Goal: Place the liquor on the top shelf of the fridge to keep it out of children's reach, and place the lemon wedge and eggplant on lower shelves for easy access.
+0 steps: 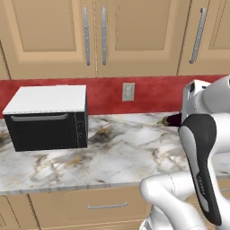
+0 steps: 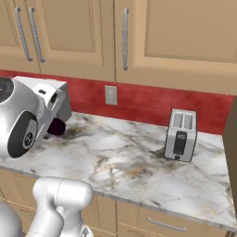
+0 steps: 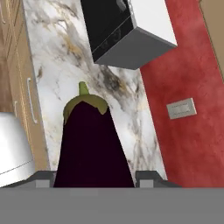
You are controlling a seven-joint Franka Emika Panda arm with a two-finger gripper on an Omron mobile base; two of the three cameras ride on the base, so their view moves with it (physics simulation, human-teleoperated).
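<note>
The eggplant (image 3: pixel 93 144) sat pinched in the end effector (image 3: pixel 94 181), lifted clear of the marble table (image 3: pixel 57 52) off to the right of the microwave (image 3: pixel 122 30). The carrying step looked to be in hand; next, I judged, the base had to reach the fridge and a lower shelf. The hand view showed the stem and grip. The right base view added a toaster (image 2: pixel 180 135), well apart from the microwave.

White rounded arm (image 1: pixel 179 197) links (dark joint covers).
</note>
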